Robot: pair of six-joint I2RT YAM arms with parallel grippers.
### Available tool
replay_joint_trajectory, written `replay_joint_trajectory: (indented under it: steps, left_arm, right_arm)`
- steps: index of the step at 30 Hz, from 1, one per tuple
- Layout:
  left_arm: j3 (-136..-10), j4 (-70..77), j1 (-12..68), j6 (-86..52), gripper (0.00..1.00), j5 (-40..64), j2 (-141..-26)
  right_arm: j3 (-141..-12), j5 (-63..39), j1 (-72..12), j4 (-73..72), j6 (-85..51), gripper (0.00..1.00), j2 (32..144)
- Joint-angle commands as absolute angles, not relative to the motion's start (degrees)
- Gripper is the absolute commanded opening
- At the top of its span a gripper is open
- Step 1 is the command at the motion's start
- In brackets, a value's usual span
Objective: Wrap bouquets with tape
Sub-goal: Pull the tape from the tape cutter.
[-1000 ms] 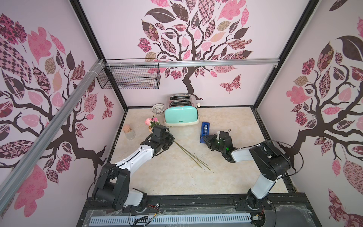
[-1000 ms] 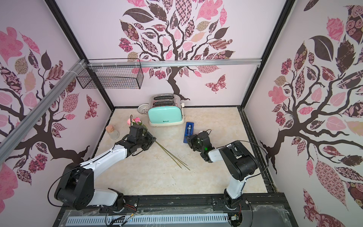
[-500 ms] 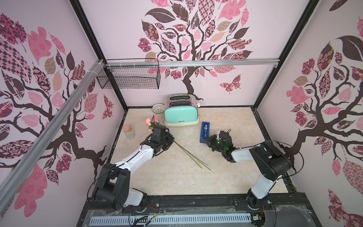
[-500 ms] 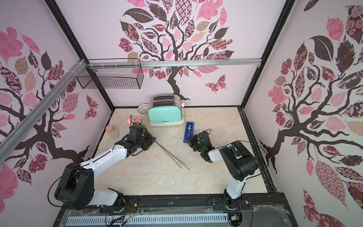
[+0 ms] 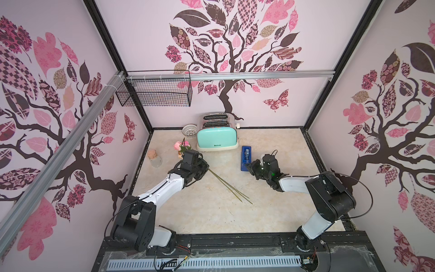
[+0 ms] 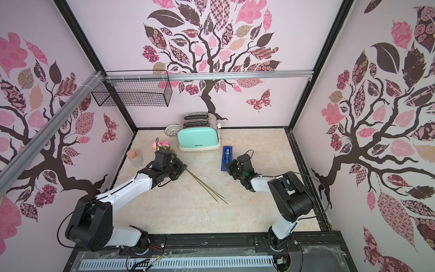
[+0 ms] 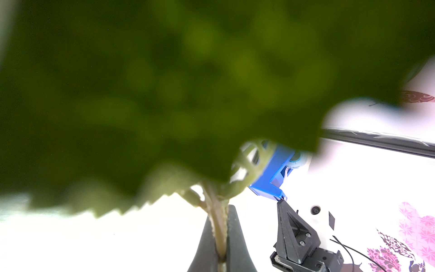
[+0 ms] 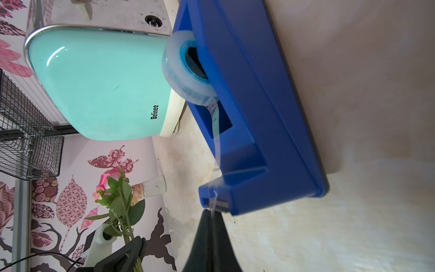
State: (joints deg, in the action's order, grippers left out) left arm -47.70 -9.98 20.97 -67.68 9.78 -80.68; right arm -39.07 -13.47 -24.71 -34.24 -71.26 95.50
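Three pale pink walls [image 5: 146, 35] close the scene in both top views, each printed with a dark brown tree [image 5: 224, 101] bearing patterned pink and maroon leaves. Black frame posts [image 5: 104, 40] run up the corners. One aluminium rail [image 5: 259, 75] crosses the back wall; a second rail [image 5: 58, 150] slants down the left of the frame. A black wire basket [image 5: 155, 94] hangs where they meet. The beige marbled tabletop [image 5: 270, 212] fills the lower centre, evenly lit, edged below by a black track [image 5: 235, 241] and a grey slotted strip [image 5: 211, 262].
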Motion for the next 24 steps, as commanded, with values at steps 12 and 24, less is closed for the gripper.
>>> replay_joint_trajectory:
  steps: [12,24]
  left_arm:
    - [-50.21,-9.79,20.65,-67.04,0.0,10.63,-81.89]
    - [-50.18,-9.37,20.65,-67.19,0.0,10.9,-82.37]
  right_arm:
    - [-45.99,-18.29,-23.81,-34.0,-70.91,0.0,95.14]
    - [-46.94,-20.26,-23.65,-30.24,-70.44,0.0,96.09]
